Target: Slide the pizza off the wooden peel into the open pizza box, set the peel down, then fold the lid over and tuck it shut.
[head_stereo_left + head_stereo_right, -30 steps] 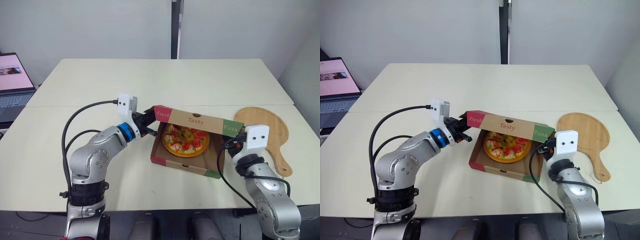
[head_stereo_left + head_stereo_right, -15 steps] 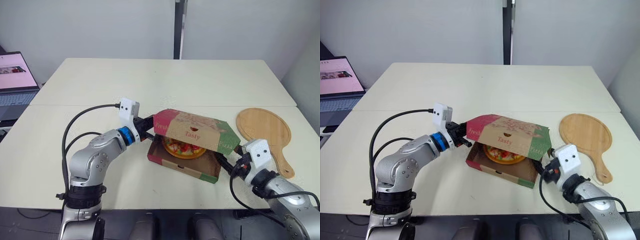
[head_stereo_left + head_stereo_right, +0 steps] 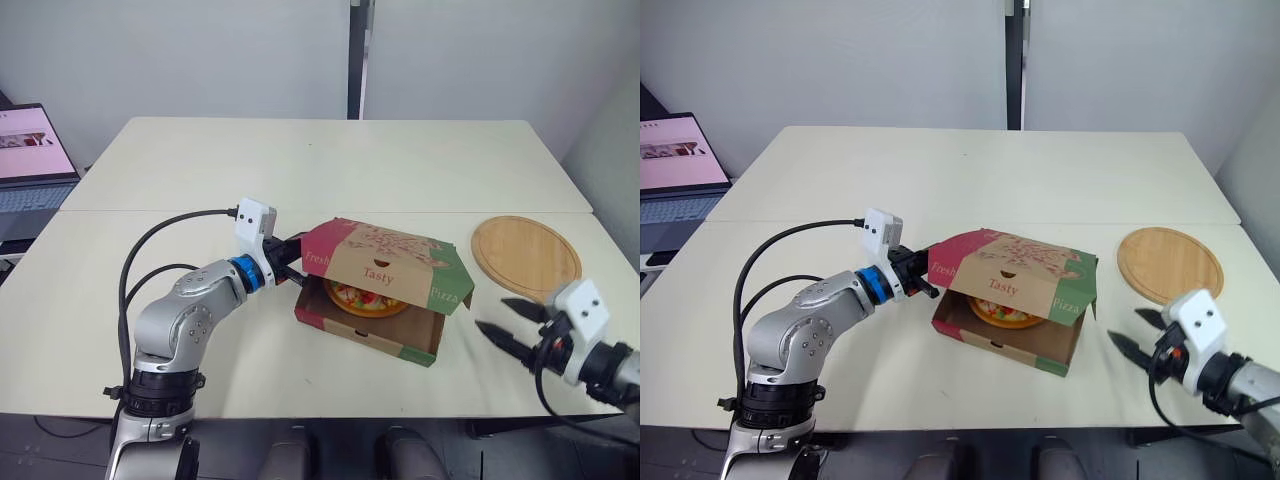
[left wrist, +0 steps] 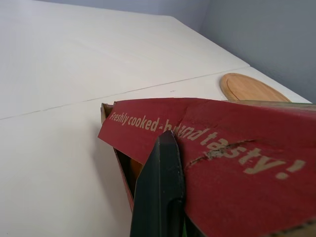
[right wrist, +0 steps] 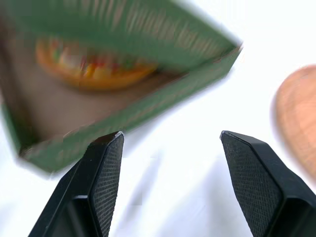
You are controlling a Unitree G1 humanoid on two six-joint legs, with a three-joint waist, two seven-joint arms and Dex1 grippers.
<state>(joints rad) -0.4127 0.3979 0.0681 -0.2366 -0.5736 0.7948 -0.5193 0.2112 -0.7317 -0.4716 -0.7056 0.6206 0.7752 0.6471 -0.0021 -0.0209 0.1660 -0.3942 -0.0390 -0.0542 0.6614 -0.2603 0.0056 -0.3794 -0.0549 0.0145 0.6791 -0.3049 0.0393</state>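
Note:
The pizza box (image 3: 372,335) sits mid-table with its red and green lid (image 3: 385,255) tilted low over the pizza (image 3: 362,298), front still gaping. My left gripper (image 3: 297,258) is shut on the lid's left edge; in the left wrist view one black finger (image 4: 160,187) lies against the red lid (image 4: 237,148). My right gripper (image 3: 505,322) hovers open to the right of the box, near the table's front edge, holding nothing. Its fingers (image 5: 103,168) stand wide apart, facing the box's green side wall (image 5: 148,111) and the pizza (image 5: 94,66). The wooden peel (image 3: 525,257) lies flat at the right.
A laptop (image 3: 30,150) stands beyond the table's left edge. A seam (image 3: 150,212) crosses the table behind the box. The peel's handle end is hidden behind my right wrist.
The lid has come down from nearly upright to low over the pizza. My right gripper has pulled away from the box toward the near right edge. The camera has shifted.

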